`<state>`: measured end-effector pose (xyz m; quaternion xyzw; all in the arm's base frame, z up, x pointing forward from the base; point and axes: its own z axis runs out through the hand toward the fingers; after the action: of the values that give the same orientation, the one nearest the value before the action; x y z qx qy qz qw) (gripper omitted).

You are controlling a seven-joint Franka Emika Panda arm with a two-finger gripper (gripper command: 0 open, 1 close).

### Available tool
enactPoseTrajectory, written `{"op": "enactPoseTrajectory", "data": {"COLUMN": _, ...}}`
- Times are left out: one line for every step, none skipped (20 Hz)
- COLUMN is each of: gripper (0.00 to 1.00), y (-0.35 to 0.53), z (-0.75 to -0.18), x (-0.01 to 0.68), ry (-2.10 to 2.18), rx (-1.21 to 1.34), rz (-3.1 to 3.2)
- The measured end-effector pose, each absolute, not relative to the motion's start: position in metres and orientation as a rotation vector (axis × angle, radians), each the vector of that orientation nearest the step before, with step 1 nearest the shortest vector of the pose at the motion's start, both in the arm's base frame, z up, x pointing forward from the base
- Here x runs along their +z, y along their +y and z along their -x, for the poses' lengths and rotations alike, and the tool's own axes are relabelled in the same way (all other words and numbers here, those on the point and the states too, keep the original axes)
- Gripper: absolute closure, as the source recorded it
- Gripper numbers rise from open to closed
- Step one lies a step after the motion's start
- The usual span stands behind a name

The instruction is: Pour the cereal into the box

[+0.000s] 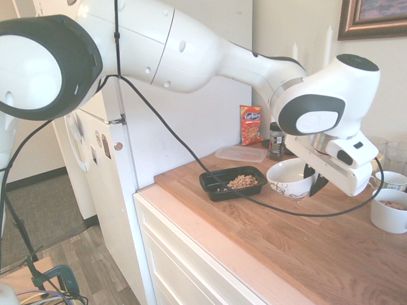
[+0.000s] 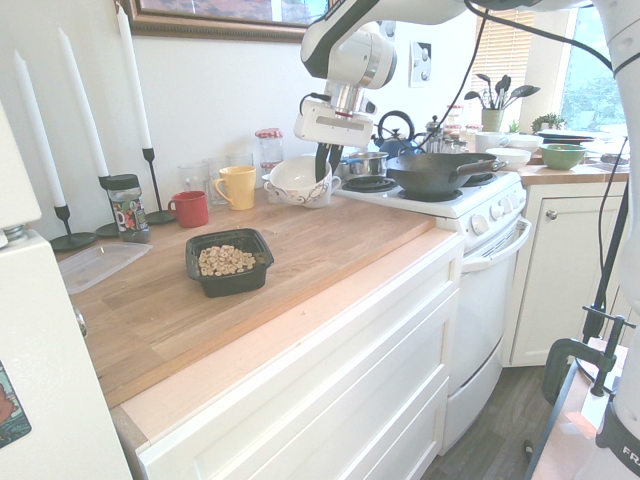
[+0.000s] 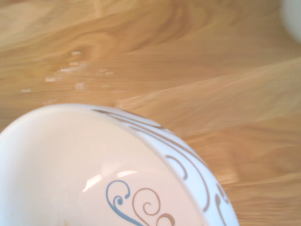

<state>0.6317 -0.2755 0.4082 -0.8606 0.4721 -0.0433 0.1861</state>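
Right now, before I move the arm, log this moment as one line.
cereal: in black tray | bowl: upright, no cereal heap visible | claw: shut on bowl's rim

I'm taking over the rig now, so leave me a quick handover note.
Hand: shut on the rim of the swirl-patterned bowl, roughly upright; I can't tell whether it rests on the counter.
Cereal: heaped in the black box.
Done: pouring, it seems; the visible part of the bowl's inside shows at most specks.
Left: probably set down and release the bowl.
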Motion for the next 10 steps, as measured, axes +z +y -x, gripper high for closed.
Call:
{"op": "enactPoseTrajectory", "data": {"gripper": 1.00, "y": -0.280, "z": -0.630, "x": 0.401, "ry": 1.303, "rx": -0.092, "rz": 2.381}}
{"op": "enactPoseTrajectory", "data": {"gripper": 1.00, "y": -0.283, "z": -0.629, "x": 0.395, "ry": 1.274, "rx": -0.062, "rz": 2.339}}
{"op": "enactPoseTrajectory", "data": {"gripper": 1.00, "y": -0.287, "z": -0.629, "x": 0.389, "ry": 1.246, "rx": -0.032, "rz": 2.298}}
{"op": "enactPoseTrajectory", "data": {"gripper": 1.00, "y": -0.290, "z": -0.629, "x": 0.384, "ry": 1.217, "rx": -0.001, "rz": 2.257}}
{"op": "enactPoseTrajectory", "data": {"gripper": 1.00, "y": -0.294, "z": -0.629, "x": 0.378, "ry": 1.193, "rx": 0.027, "rz": 2.222}}
{"op": "enactPoseTrajectory", "data": {"gripper": 1.00, "y": -0.299, "z": -0.629, "x": 0.372, "ry": 1.182, "rx": 0.047, "rz": 2.204}}
{"op": "enactPoseTrajectory", "data": {"gripper": 1.00, "y": -0.305, "z": -0.630, "x": 0.367, "ry": 1.188, "rx": 0.056, "rz": 2.199}}
{"op": "enactPoseTrajectory", "data": {"gripper": 1.00, "y": -0.310, "z": -0.631, "x": 0.361, "ry": 1.197, "rx": 0.059, "rz": 2.200}}
{"op": "enactPoseTrajectory", "data": {"gripper": 1.00, "y": -0.314, "z": -0.632, "x": 0.357, "ry": 1.204, "rx": 0.059, "rz": 2.203}}
{"op": "enactPoseTrajectory", "data": {"gripper": 1.00, "y": -0.317, "z": -0.633, "x": 0.353, "ry": 1.210, "rx": 0.059, "rz": 2.209}}
